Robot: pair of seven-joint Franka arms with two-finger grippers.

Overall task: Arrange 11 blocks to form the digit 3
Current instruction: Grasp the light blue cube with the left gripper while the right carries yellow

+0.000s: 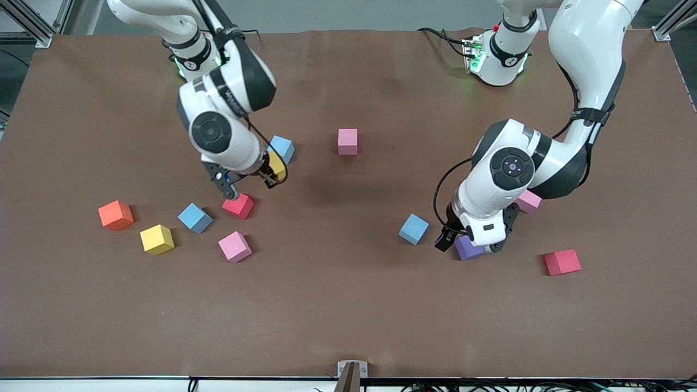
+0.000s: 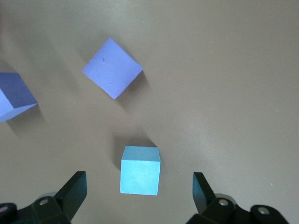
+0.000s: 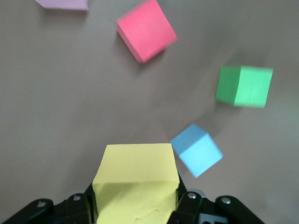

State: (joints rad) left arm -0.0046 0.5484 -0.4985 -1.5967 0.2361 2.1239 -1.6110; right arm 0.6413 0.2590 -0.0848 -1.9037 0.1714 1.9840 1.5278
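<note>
My right gripper [image 1: 277,169] [image 3: 135,196] is shut on a yellow block [image 3: 135,179], up over the table beside a light blue block [image 1: 281,148] [image 3: 196,150]. A red block [image 1: 238,206], a light blue block [image 1: 194,218], a pink block [image 1: 234,246] and a second yellow block [image 1: 157,239] lie scattered near it. A lone pink block [image 1: 347,141] sits mid-table. My left gripper [image 1: 469,242] [image 2: 140,189] hangs open over a purple block [image 1: 467,247]. A light blue block [image 2: 140,169] shows between its fingers, on the table below. Another pink block [image 1: 528,200] and a red block [image 1: 562,262] lie close by.
An orange cube [image 1: 115,214] sits at the right arm's end of the table. A green cube [image 3: 244,86] shows only in the right wrist view; the arm hides it in the front view. Two purple blocks [image 2: 112,67] [image 2: 14,95] appear in the left wrist view.
</note>
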